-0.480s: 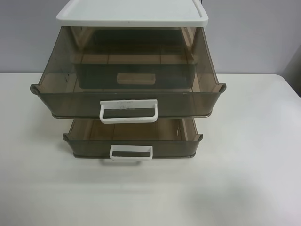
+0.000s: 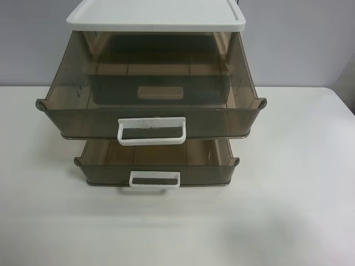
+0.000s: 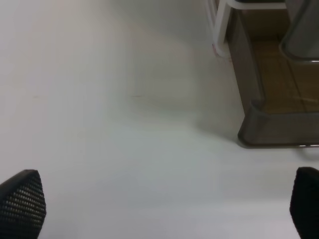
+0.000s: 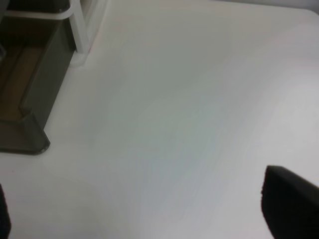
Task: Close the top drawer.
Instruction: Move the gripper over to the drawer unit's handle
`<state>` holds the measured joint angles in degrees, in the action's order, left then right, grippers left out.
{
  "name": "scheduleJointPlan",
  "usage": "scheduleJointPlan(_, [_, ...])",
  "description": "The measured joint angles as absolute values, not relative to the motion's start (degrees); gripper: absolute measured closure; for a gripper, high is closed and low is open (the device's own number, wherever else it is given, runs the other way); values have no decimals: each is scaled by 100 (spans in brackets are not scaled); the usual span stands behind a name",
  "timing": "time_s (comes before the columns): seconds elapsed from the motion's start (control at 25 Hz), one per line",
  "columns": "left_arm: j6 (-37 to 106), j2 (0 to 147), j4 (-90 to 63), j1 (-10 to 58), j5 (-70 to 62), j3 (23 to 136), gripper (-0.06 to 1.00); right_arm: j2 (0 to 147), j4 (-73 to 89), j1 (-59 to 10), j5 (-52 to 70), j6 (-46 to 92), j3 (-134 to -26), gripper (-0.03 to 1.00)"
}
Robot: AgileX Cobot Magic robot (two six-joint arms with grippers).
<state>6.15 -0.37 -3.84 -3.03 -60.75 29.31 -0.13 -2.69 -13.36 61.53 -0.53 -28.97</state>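
The top drawer [image 2: 151,83] is the tall smoky-brown one under the white lid [image 2: 155,16]. It is pulled far out, and its wide white loop handle [image 2: 151,131] faces the camera. A corner of it shows in the left wrist view [image 3: 301,30]. No gripper shows in the exterior high view. My left gripper [image 3: 162,204] is open and empty over bare table, beside the cabinet's side at the exterior high view's left. My right gripper [image 4: 149,209] is open and empty over bare table on the opposite side. Neither touches a drawer.
A shallower drawer [image 2: 156,163] with a smaller white handle [image 2: 155,180] is also pulled out below. Its corners show in the left wrist view [image 3: 269,124] and right wrist view [image 4: 30,129]. The white table [image 2: 299,210] spreads around the cabinet.
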Motion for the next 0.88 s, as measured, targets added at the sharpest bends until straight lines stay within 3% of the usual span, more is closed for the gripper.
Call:
scheduleJointPlan(0.36, [615,-37,-384,-303,-6075,2931,-5,99,0,-1336,6153,56,-2937,-2])
scheduleJointPlan(0.6, [615,-37,-384,-303,-6075,2931,-5,1765,553,-1382,5941,921,-3838,-2])
scheduleJointPlan(0.72, [615,-37,-384,-303,-6075,2931,-5,2693,832,-1795,5574,1322,-4345,-2])
scheduleJointPlan(0.88, [615,-37,-384,-303,-6075,2931,-5,3933,814,-2871,5322,1460,-4976,-2])
